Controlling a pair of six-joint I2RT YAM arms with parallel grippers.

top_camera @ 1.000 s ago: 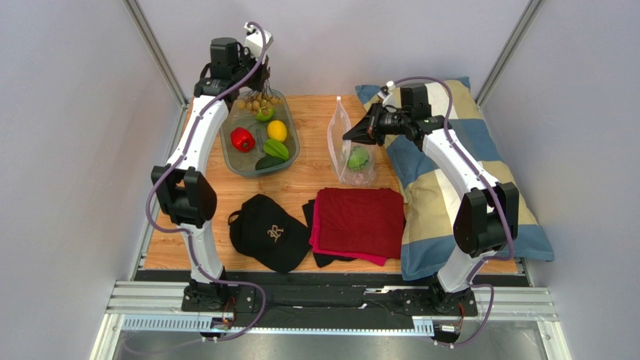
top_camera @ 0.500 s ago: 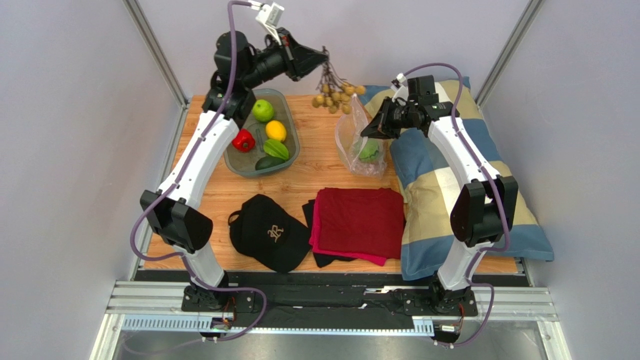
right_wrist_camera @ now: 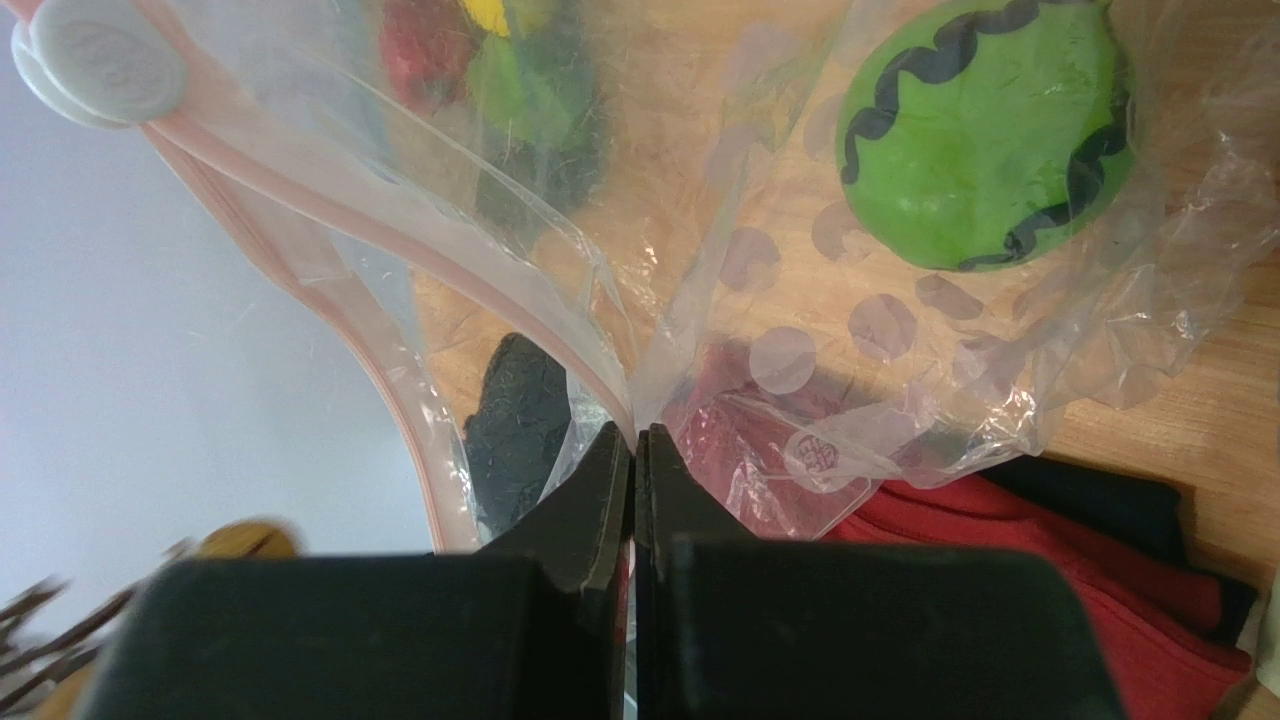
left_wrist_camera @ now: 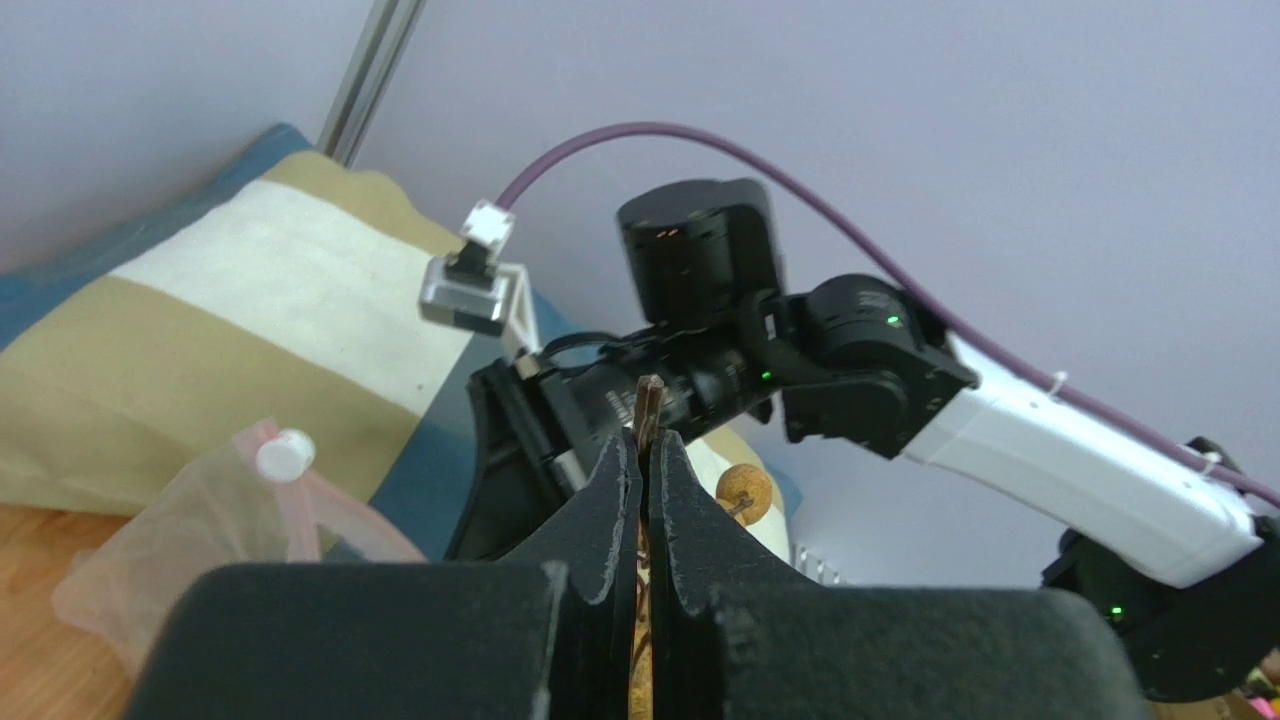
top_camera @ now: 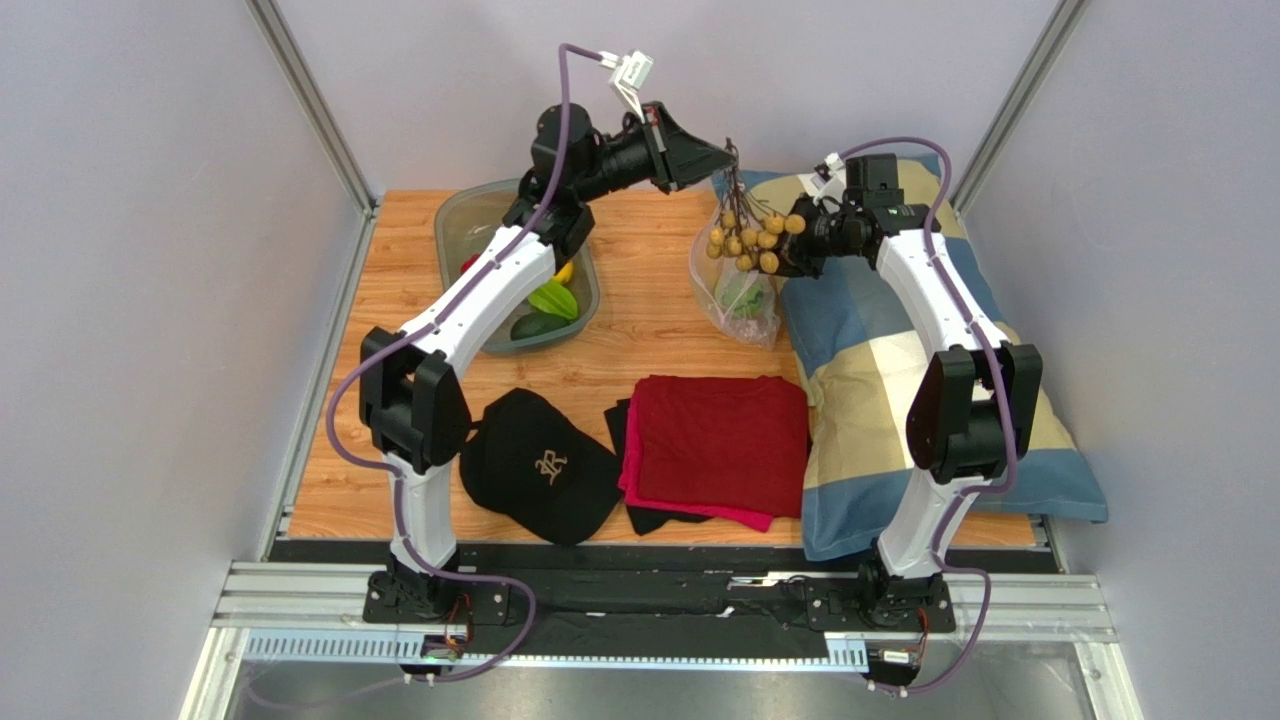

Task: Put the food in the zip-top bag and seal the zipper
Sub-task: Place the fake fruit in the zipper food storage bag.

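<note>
My left gripper (top_camera: 727, 152) is shut on the stem of the brownish grape bunch (top_camera: 750, 237), which hangs just above the mouth of the zip-top bag (top_camera: 732, 293). In the left wrist view the stem (left_wrist_camera: 649, 405) sticks up between the closed jaws. My right gripper (top_camera: 792, 248) is shut on the bag's rim (right_wrist_camera: 601, 360) and holds it up and open. A green striped fruit (right_wrist_camera: 984, 128) lies inside the bag. The zipper strip (right_wrist_camera: 353, 248) curves along the mouth, with its white slider (right_wrist_camera: 98, 60). A lemon and a green star fruit (top_camera: 550, 297) stay in the tray.
The grey-green oval tray (top_camera: 466, 210) stands at the back left, partly behind my left arm. A black cap (top_camera: 538, 462) and folded red and black cloths (top_camera: 721, 443) lie near the front. A plaid pillow (top_camera: 887, 375) fills the right side.
My left arm lifted the grape bunch out of the tray and carried it right, to above the bag. My right gripper lowered the bag's rim and shifted it slightly right.
</note>
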